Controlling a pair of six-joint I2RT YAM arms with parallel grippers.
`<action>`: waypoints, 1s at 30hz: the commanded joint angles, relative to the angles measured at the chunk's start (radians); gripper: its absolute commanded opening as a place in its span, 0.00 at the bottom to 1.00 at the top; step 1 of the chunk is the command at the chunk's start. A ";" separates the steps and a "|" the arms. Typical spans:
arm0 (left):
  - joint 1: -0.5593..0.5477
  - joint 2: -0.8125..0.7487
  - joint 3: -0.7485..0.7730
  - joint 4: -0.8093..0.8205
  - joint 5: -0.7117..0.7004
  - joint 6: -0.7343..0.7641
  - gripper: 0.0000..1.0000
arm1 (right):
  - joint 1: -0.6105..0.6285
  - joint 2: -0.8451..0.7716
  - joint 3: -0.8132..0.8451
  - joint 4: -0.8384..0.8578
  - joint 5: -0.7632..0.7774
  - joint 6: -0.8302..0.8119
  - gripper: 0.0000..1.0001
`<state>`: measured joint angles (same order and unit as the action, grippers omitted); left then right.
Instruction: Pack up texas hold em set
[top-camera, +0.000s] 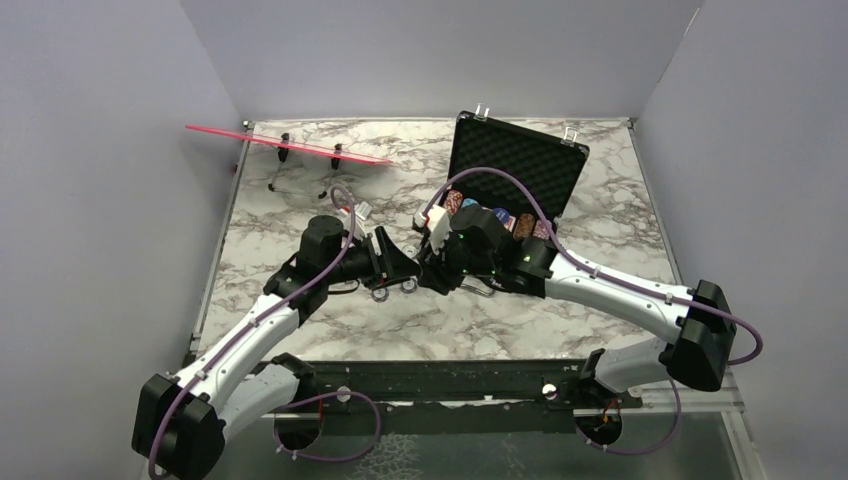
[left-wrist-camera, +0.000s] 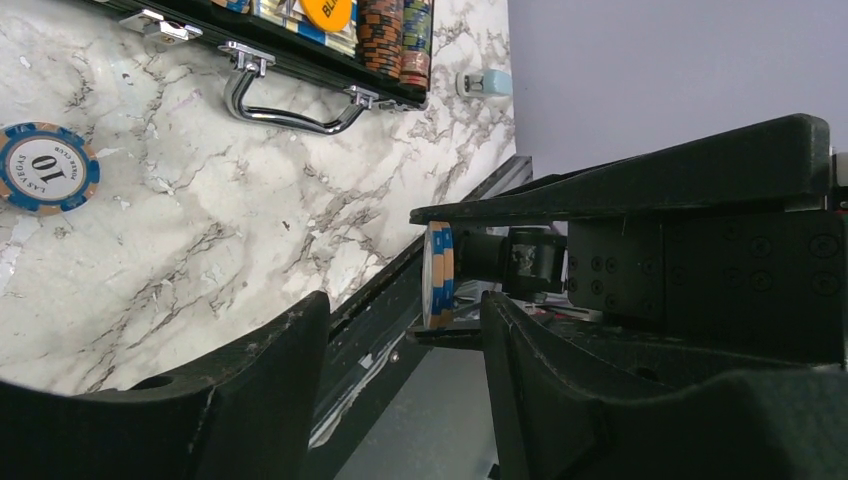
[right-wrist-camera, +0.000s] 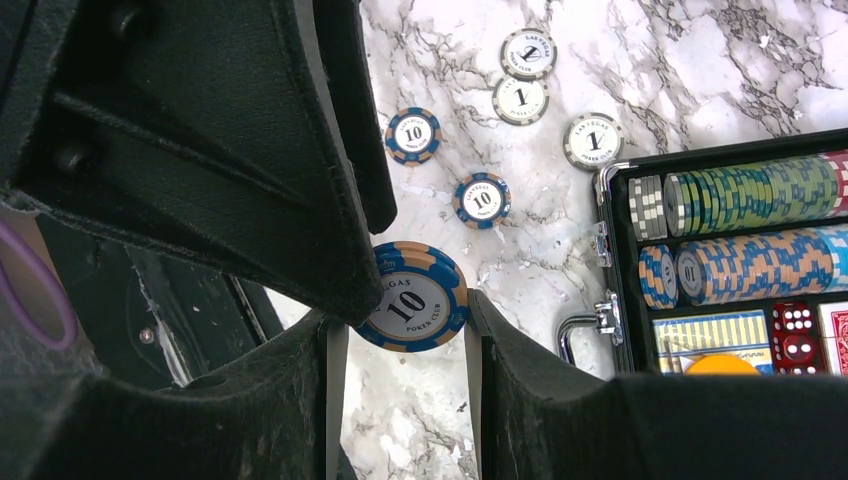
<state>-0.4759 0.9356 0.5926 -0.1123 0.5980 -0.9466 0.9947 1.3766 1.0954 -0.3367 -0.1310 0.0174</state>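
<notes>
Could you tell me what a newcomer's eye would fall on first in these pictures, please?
Most striking is the meeting of the arms mid-table: the right gripper pinches a blue 10 chip, right in front of the open left gripper. Behind them the black case stands open on the marble table, chips in rows inside. Five loose chips lie on the marble beside it.

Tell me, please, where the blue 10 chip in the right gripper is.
Right wrist view: the blue 10 chip sits pinched in the right gripper, over the table, left of the briefcase handle.
</notes>
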 joint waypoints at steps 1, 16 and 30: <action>0.010 0.008 0.026 0.048 0.083 0.030 0.58 | 0.005 0.010 0.009 0.036 -0.029 -0.025 0.18; 0.011 0.053 0.061 0.012 0.143 0.146 0.00 | 0.005 0.033 0.025 0.033 -0.009 0.001 0.34; 0.010 0.057 0.249 0.015 -0.111 0.812 0.00 | -0.176 -0.135 -0.023 -0.035 0.059 0.331 0.81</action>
<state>-0.4648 0.9943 0.8051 -0.1856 0.5461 -0.4477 0.8852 1.2938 1.0958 -0.3546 -0.0746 0.1997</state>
